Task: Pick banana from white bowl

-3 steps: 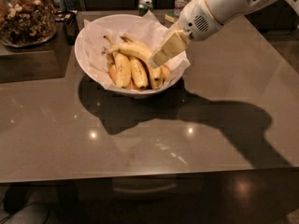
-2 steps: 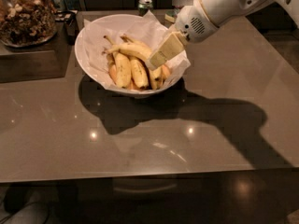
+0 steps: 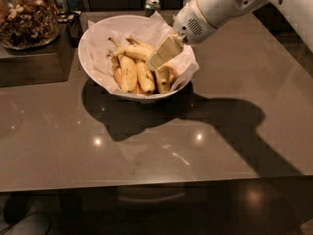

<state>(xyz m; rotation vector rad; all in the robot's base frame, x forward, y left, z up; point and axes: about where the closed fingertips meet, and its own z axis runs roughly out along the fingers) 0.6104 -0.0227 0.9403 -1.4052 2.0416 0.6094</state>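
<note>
Over the right side of the bowl (image 3: 122,93), the gripper (image 3: 165,53) hangs low at the right end of the banana (image 3: 134,50); can't tell if it's spread or clamped. It angles in from upper right, probably to clear the paper lining. The banana lies atop the shorter ones (image 3: 129,75), long axis roughly left-right, stem apparently pointing left.

Gripper (image 3: 162,54) low inside white bowl (image 3: 93,65), over right end of banana (image 3: 133,51). Just below gripper: short bananas (image 3: 129,73) packed close, hardly any gap. Behind and beside gripper: crinkled paper (image 3: 188,65) rising above rim. Straight up from gripper: open. Jar of nuts (image 3: 27,16) well apart. Tabletop (image 3: 220,131) in front of bowl open.
</note>
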